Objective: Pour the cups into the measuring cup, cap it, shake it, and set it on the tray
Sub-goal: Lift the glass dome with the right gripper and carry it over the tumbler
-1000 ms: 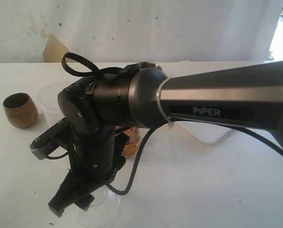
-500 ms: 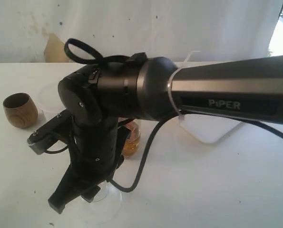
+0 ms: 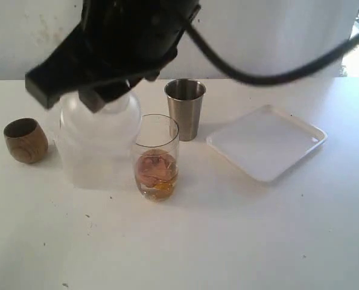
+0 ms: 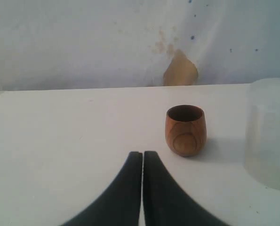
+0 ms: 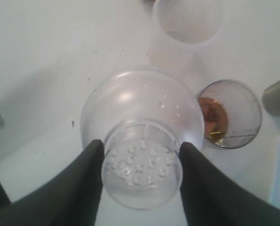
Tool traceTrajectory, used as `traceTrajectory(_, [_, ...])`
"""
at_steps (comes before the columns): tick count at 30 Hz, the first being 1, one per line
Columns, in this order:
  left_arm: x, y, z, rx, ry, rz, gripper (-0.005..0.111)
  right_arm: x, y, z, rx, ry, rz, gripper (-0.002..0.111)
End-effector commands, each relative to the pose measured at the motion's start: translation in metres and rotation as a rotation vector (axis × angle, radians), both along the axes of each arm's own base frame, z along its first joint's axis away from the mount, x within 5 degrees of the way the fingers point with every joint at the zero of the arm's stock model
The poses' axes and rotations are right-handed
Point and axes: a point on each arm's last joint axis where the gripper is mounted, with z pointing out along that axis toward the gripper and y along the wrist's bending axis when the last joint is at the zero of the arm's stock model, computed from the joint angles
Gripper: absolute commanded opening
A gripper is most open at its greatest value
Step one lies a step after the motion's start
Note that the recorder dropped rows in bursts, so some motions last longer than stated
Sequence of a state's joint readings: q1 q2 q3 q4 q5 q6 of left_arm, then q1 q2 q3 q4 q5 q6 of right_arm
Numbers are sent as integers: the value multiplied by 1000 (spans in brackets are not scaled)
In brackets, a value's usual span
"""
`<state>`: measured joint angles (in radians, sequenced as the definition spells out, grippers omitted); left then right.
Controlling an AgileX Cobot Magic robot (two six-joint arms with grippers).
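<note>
My right gripper (image 5: 140,146) is shut on the narrow strainer neck of a clear domed cap (image 5: 142,136). In the exterior view the gripper (image 3: 70,96) holds that cap (image 3: 113,112) in the air, over the frosted plastic cup (image 3: 95,169). Just right of it stands the clear measuring cup (image 3: 157,158) with amber liquid in its base. The steel tumbler (image 3: 185,109) is behind it and the white tray (image 3: 266,145) lies to the right. The wooden cup (image 3: 26,140) sits at far left. My left gripper (image 4: 143,153) is shut and empty, well above the table, short of the wooden cup (image 4: 186,130).
A white wall with a brown torn patch (image 4: 180,70) backs the table. The right arm's black cable (image 3: 270,75) arcs across the top of the exterior view. The frosted cup (image 4: 269,132) stands beside the wooden cup in the left wrist view.
The right arm has lifted from the table's near edge up and back, carrying the cap. Its jaws closed onto the cap's neck. The left gripper has stayed shut.
</note>
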<state>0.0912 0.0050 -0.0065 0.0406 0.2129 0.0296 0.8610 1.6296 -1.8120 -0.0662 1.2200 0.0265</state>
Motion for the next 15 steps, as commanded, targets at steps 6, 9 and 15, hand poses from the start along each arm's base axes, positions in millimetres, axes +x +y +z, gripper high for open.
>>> traceTrajectory(6, [0,0,-1,-7,-9,0,1,72,-26,-24,-53,23,-183,0])
traceTrajectory(9, [0,0,-1,-7,-9,0,1,89,-37,-35,-80,40,-219,0])
traceTrajectory(15, [0,0,-1,-7,-9,0,1,104,-63,-34,-44,67,-296,0])
